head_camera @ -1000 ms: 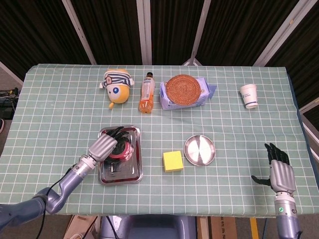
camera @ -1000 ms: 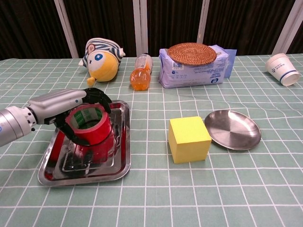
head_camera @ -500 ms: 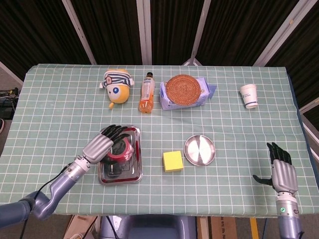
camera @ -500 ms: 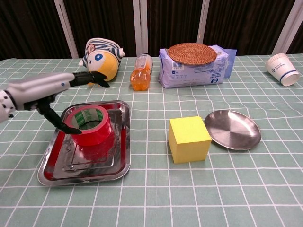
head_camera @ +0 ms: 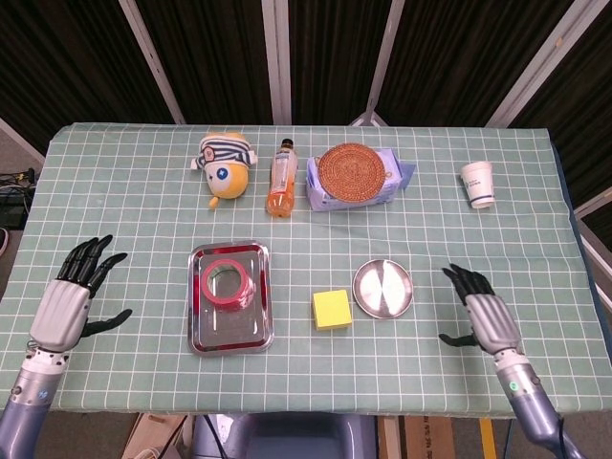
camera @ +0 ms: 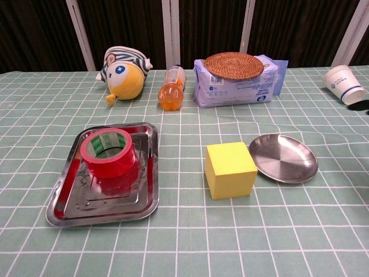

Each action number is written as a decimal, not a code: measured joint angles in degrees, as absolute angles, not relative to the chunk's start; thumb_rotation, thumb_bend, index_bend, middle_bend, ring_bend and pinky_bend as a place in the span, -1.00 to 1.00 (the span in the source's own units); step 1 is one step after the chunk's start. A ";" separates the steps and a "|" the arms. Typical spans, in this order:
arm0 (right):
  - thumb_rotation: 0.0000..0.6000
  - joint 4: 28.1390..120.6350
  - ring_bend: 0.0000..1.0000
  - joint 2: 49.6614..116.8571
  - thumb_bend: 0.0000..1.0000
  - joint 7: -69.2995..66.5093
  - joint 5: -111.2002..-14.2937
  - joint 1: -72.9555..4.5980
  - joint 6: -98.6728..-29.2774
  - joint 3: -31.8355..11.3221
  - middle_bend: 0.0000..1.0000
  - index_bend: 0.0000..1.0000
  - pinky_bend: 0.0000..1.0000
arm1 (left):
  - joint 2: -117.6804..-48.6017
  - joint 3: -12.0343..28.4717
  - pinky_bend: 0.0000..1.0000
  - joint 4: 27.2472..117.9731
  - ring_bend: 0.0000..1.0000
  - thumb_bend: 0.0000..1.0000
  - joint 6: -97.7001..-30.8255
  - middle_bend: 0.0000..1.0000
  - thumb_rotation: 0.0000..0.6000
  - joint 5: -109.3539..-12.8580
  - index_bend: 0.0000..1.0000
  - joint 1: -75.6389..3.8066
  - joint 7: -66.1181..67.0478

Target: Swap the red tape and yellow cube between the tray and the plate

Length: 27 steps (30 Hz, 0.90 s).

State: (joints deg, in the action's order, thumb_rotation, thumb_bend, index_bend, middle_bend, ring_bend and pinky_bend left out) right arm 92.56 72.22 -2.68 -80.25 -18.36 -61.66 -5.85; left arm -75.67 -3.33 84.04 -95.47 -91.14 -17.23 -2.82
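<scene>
**Both robot hands empty, tape in tray, cube on worktop**

The left robot hand (head_camera: pixel 67 304) is seen spread wide with nothing held, well above the green checked worktop (head_camera: pixel 134 201). Well to its right, the red roll of tape (head_camera: pixel 228 284) lies flat in the rectangular steel tray (head_camera: pixel 229 333). The right robot hand (head_camera: pixel 486 317) is likewise held open and empty. To its left, the round steel plate (head_camera: pixel 384 289) is found bare, and the yellow foam cube (head_camera: pixel 332 309) sits on the worktop just beyond the plate, between plate and tray.
</scene>
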 measured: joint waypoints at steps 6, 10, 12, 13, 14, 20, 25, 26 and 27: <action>1.00 96.66 -1.00 73.24 -0.97 1.40 -80.19 -26.87 -52.38 -7.51 -1.00 -1.00 -1.00 | -74.76 -3.43 -0.82 84.84 -1.00 -1.00 -96.43 -1.00 1.00 -92.58 -0.64 -15.86 -3.66; 1.00 99.40 -1.00 74.98 -0.97 5.33 -75.98 -30.59 -48.88 -8.97 -1.00 -1.00 -1.00 | -74.10 -3.33 -0.82 85.53 -1.00 -1.00 -96.26 -1.00 1.00 -93.26 -0.64 -15.14 -2.74; 1.00 100.14 -1.00 75.90 -0.97 7.28 -73.84 -31.55 -48.14 -9.44 -1.00 -1.00 -1.00 | -73.68 -2.91 -0.82 85.77 -1.00 -1.00 -95.75 -1.00 1.00 -93.20 -0.64 -14.79 -3.04; 1.00 100.51 -1.00 76.51 -0.97 8.54 -72.40 -32.25 -47.75 -9.70 -1.00 -1.00 -1.00 | -73.56 -2.64 -0.82 85.79 -1.00 -1.00 -95.49 -1.00 1.00 -92.99 -0.64 -14.69 -3.15; 1.00 100.71 -1.00 76.99 -0.97 9.50 -71.34 -32.78 -47.51 -9.87 -1.00 -1.00 -1.00 | -73.45 -2.29 -0.82 85.81 -1.00 -0.99 -95.17 -1.00 1.00 -92.64 -0.64 -14.58 -3.20; 1.00 101.20 -0.81 80.29 -0.97 14.69 -65.93 -36.12 -47.03 -10.64 -0.95 -0.96 -0.81 | -73.31 -1.20 -0.85 86.23 -1.00 -0.98 -94.32 -1.00 1.00 -92.02 -0.64 -14.07 -3.96; 1.00 99.85 -0.66 83.51 -0.97 16.18 -64.86 -37.95 -47.79 -10.72 -0.84 -0.86 -0.76 | -73.10 -0.94 -0.85 86.67 -1.00 -0.98 -92.46 -1.00 1.00 -91.59 -0.64 -14.08 -4.57; 1.00 99.49 -0.62 83.92 -0.97 16.33 -64.73 -38.25 -47.87 -10.67 -0.81 -0.85 -0.74 | -73.08 -0.71 -0.86 86.75 -1.00 -0.98 -92.16 -1.00 1.00 -91.48 -0.64 -14.08 -4.63; 1.00 99.10 -0.58 84.29 -0.97 16.49 -64.62 -38.45 -47.96 -10.60 -0.76 -0.83 -0.73 | -73.09 -0.55 -0.86 86.75 -1.00 -0.98 -92.10 -1.00 1.00 -91.49 -0.64 -14.06 -4.63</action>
State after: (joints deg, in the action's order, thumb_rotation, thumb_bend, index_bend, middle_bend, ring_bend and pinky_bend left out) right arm 99.10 84.29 16.49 -64.62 -38.45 -47.96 -10.60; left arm -73.09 -0.55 86.75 -92.10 -91.49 -14.06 -4.63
